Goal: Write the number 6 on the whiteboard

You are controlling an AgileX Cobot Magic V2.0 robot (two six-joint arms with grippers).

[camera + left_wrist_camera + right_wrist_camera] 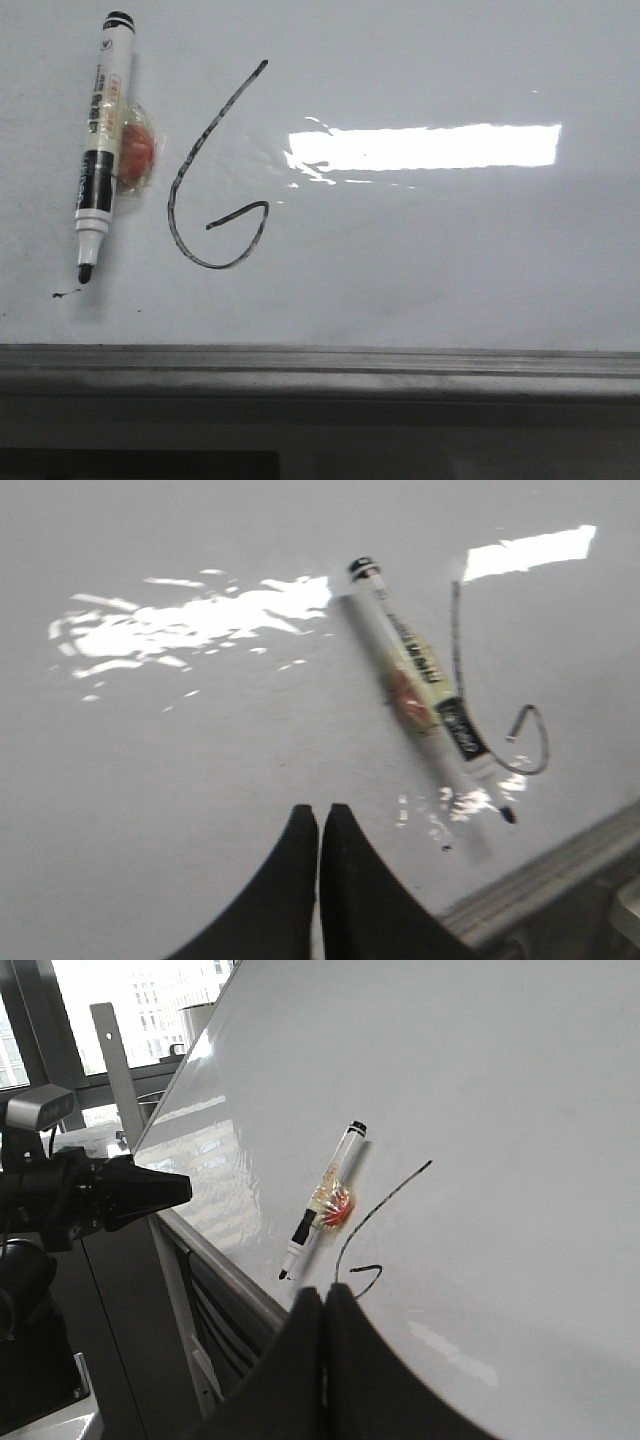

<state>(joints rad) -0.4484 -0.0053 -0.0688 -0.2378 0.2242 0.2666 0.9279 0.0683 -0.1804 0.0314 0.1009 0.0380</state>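
The whiteboard [430, 260] stands upright with a bright glare. The number 6 [215, 175] is drawn on it in thin black line, left of the glare. It also shows in the left wrist view [500, 710] and the right wrist view [375, 1230]. A white and black marker [103, 140] with its tip bare is on the board just left of the 6, apart from both grippers. My left gripper [320, 812] is shut and empty in front of bare board. My right gripper [325, 1292] is shut and empty, near the lower part of the 6.
A grey metal edge strip [320, 362] runs along the lower side of the board. A small reddish thing [137, 148] sits beside the marker's barrel. Tiny ink specks [62, 294] lie by the marker tip. The left arm [100, 1195] shows beyond the board's edge.
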